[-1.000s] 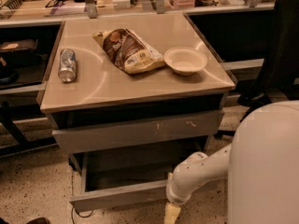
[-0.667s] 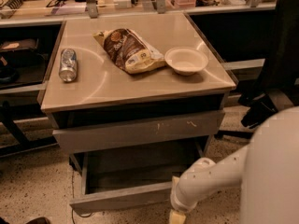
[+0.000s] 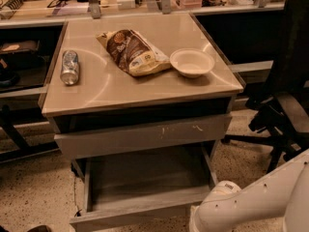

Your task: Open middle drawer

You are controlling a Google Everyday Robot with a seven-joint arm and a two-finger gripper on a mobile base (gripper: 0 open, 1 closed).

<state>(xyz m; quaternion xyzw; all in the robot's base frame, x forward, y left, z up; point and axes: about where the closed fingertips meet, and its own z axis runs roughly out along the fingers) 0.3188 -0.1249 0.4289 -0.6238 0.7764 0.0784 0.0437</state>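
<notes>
- The wide, shallow grey middle drawer point(image 3: 145, 182) stands drawn well out at the foot of the cabinet. Its bare tray is exposed and its plain front panel sits close to the picture's bottom edge.
- Directly above it, a taller grey drawer front with white scratch marks point(image 3: 140, 135) juts slightly past the beige tabletop point(image 3: 145, 88).
- On top lie a silver can on its side point(image 3: 70, 67) near the left edge, a brown-and-cream snack bag point(image 3: 133, 52) and a cream bowl point(image 3: 192, 63) towards the right edge.
- The robot's white arm point(image 3: 251, 202) fills the lower right corner, apparently just beside the open drawer's right front corner.
- The gripper falls outside the picture, so its state cannot be told.
- A black office chair point(image 3: 285, 105) crowds the right side, while speckled floor point(image 3: 34, 192) lies open to the left.
</notes>
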